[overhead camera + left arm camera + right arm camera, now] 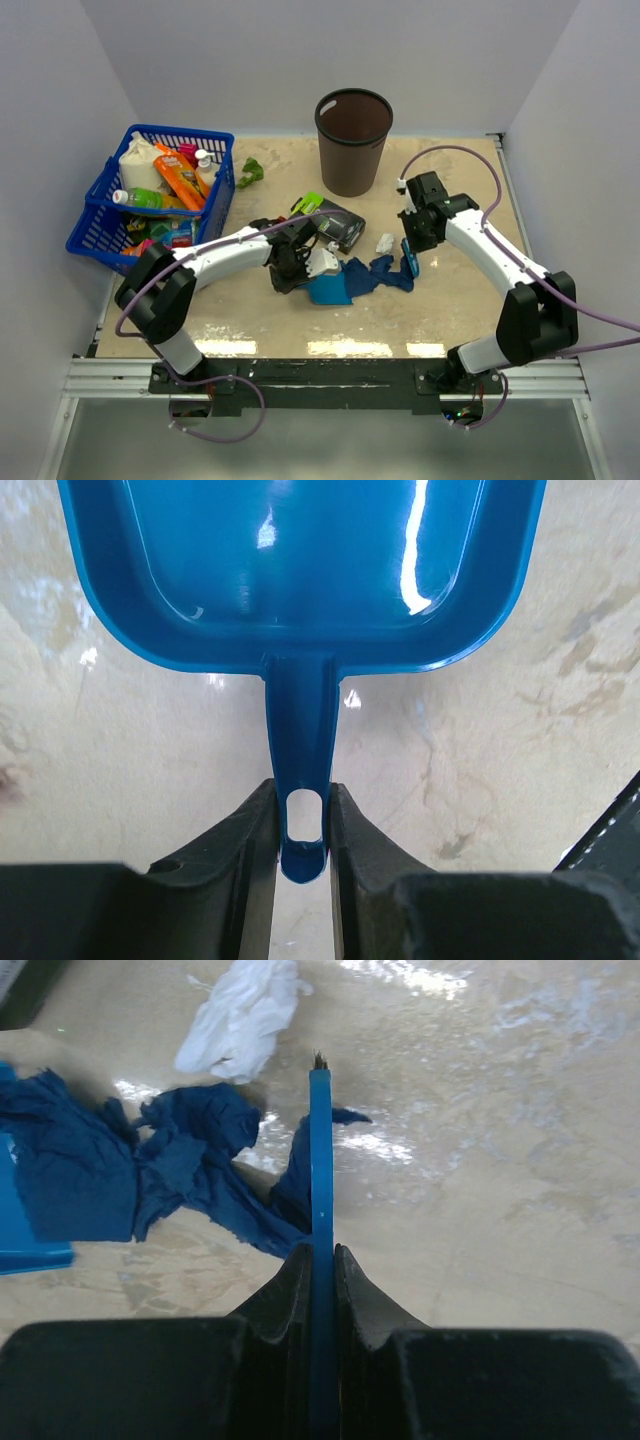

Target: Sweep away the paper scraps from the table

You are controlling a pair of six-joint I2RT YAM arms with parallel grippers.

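My left gripper is shut on the handle of a blue plastic dustpan. The pan rests on the table with its mouth towards the scraps. In the left wrist view the jaws pinch the handle, and the part of the dustpan in view is empty. My right gripper is shut on a thin blue sweeping tool, seen edge-on, just right of a crumpled blue paper scrap. This blue scrap lies between the tool and the pan. A white scrap lies behind it. A green scrap lies far left.
A brown waste bin stands at the back centre. A blue basket full of bottles and packets sits at the left edge. A black-and-lime box lies just behind the left gripper.
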